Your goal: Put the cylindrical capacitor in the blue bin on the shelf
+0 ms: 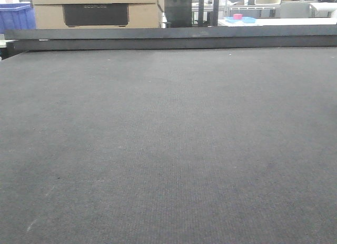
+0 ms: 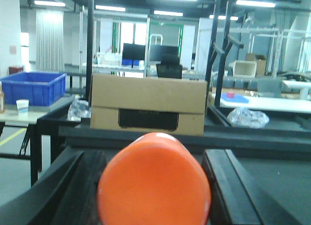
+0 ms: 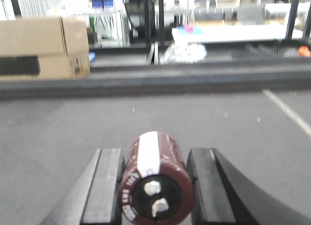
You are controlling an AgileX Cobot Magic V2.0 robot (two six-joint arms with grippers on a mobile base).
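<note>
Dark-brown-sleeved cylindrical capacitor (image 3: 154, 183) lies on its side between the fingers of the right gripper (image 3: 155, 169). Its axis runs along the fingers. The end with two silvery terminals faces the wrist camera, and a pale stripe runs along the top of the sleeve. Both pads (image 3: 108, 186) touch its sides, so the pincer is clamped on it. I cannot tell whether it rests on the surface below or hangs just above it.

Grey mat (image 3: 58, 132) spreads beneath and ahead of this pincer. Further ahead a raised dark edge (image 3: 194, 79) crosses the view. Beyond that edge, ahead and to the left, stands a cardboard box (image 3: 43, 47).

Left gripper (image 2: 154, 186): a rounded orange cylinder (image 2: 154, 200) fills the gap between its black fingers (image 2: 73, 191), very close to the lens and blurred. The fingers appear to press on both its flanks, so probably gripped. The cardboard box sits straight ahead of this pincer. A blue crate (image 2: 34, 88) stands well off to the left on a side table, with a paper cup (image 2: 22, 107) beside it.
</note>
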